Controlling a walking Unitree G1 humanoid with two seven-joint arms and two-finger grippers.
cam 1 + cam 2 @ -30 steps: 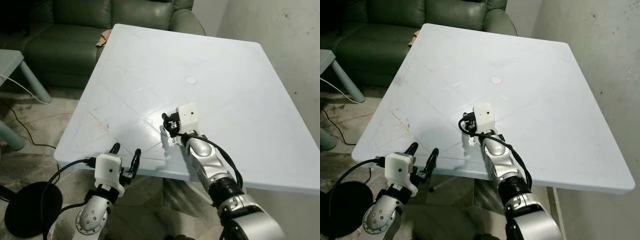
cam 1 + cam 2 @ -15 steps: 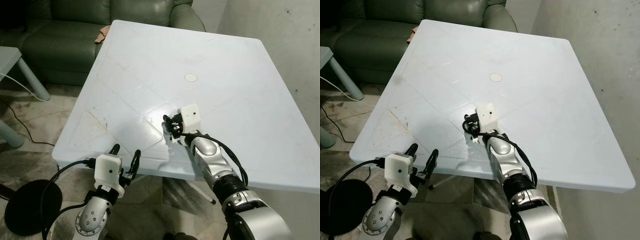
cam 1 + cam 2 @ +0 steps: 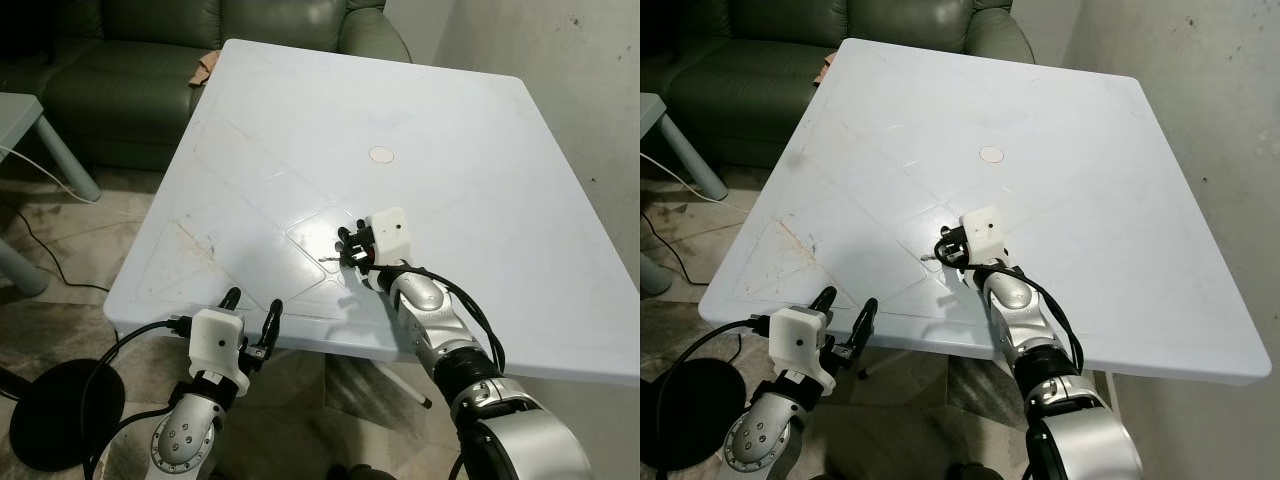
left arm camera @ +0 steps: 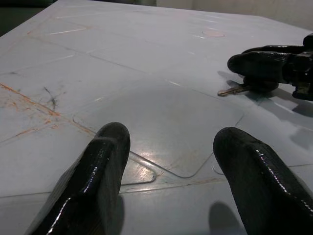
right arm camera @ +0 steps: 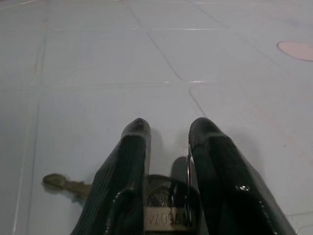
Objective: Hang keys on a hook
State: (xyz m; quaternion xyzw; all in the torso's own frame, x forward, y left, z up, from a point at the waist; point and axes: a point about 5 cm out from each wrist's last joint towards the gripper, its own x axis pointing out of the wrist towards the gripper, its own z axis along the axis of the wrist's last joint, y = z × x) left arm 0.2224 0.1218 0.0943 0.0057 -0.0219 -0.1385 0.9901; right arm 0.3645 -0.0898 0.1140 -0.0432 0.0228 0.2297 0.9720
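Keys [image 5: 164, 208] clamped in right gripper [image 3: 349, 246], low over worktop [image 3: 480, 150].
Key blade protruding beside fingers; left gripper [image 3: 250, 315] spread wide off worktop's near edge; green sofa [image 3: 140, 70] beyond far edge.

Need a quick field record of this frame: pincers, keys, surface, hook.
right pincer: on the table, fingers closed around the keys
keys: gripped at the head, one blade sticking out sideways, low over the table
left pincer: open, at the table's near edge
table: white, scuffed
hook: unseen
background: green sofa
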